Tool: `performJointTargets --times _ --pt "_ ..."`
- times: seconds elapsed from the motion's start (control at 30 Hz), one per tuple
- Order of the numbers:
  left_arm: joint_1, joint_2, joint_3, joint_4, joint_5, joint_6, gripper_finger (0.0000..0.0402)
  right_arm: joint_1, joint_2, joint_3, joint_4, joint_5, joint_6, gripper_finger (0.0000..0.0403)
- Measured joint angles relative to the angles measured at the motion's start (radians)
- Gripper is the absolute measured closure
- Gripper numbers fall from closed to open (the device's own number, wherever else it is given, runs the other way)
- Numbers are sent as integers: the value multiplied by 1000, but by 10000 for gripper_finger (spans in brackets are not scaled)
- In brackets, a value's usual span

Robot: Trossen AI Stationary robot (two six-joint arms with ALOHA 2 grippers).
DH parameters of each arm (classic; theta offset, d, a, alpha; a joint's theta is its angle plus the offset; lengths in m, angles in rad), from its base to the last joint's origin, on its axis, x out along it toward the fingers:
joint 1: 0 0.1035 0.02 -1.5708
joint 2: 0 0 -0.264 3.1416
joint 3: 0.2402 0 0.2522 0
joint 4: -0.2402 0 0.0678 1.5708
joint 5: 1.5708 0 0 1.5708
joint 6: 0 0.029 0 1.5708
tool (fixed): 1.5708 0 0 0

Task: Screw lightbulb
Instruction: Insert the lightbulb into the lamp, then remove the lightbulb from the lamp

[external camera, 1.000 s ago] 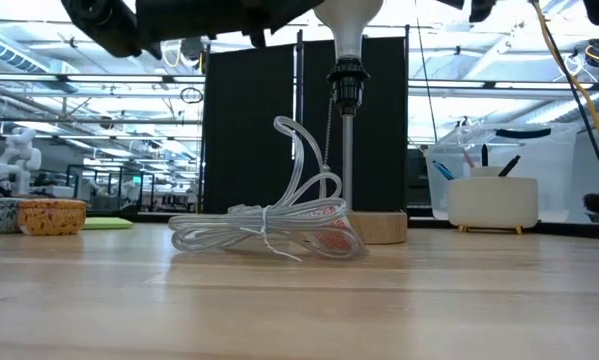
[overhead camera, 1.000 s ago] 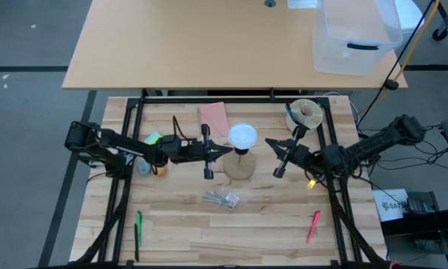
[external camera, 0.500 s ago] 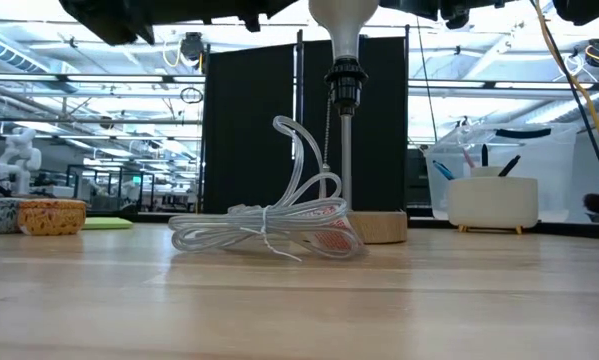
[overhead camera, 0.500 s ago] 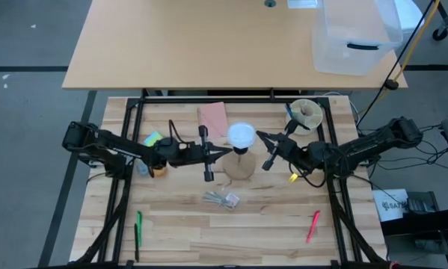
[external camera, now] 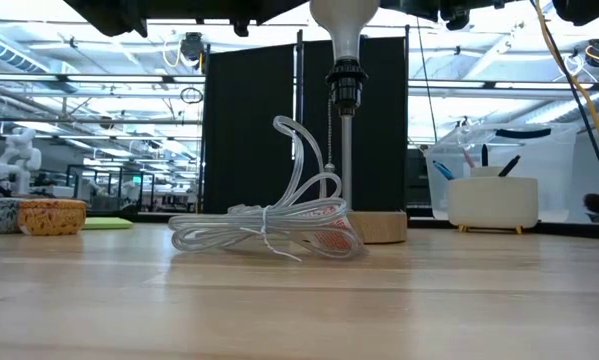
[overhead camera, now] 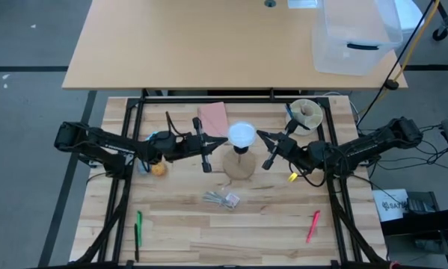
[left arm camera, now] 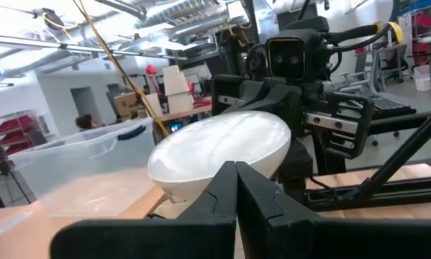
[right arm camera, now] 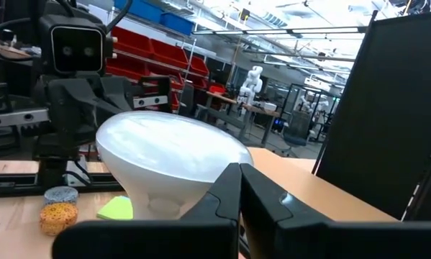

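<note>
On the pale wooden table (overhead camera: pixel 179 224), the white frosted mushroom-shaped lightbulb (overhead camera: pixel 242 135) stands upright in its socket, between both closed, empty end effectors: left (overhead camera: pixel 206 146), right (overhead camera: pixel 268 152), about equally near.

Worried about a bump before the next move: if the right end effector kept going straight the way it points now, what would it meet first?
Most likely the lightbulb. The shut right end effector points at its white dome, which sits in the lamp socket; the right wrist view shows the dome just beyond the fingers, though depth is unclear.
</note>
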Motion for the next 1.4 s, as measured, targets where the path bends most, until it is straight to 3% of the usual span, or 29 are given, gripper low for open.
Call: performJointTargets --times 0.53,0.9,1.13,1.3,1.4 --pt "45 0 0 -15 5 -52 402 40 -1 0 -17 1 8 403" --pt "48 -13 0 -62 -125 -37 402 133 1 -2 -56 -17 -24 403" --pt "52 -1 0 -281 -38 -115 402 212 1 -2 -24 -13 -94 403" --pt "57 58 0 -327 75 -187 400 217 0 -2 -4 -6 -95 401" --pt "56 105 0 -331 91 -226 390 217 0 -2 23 14 -79 386"
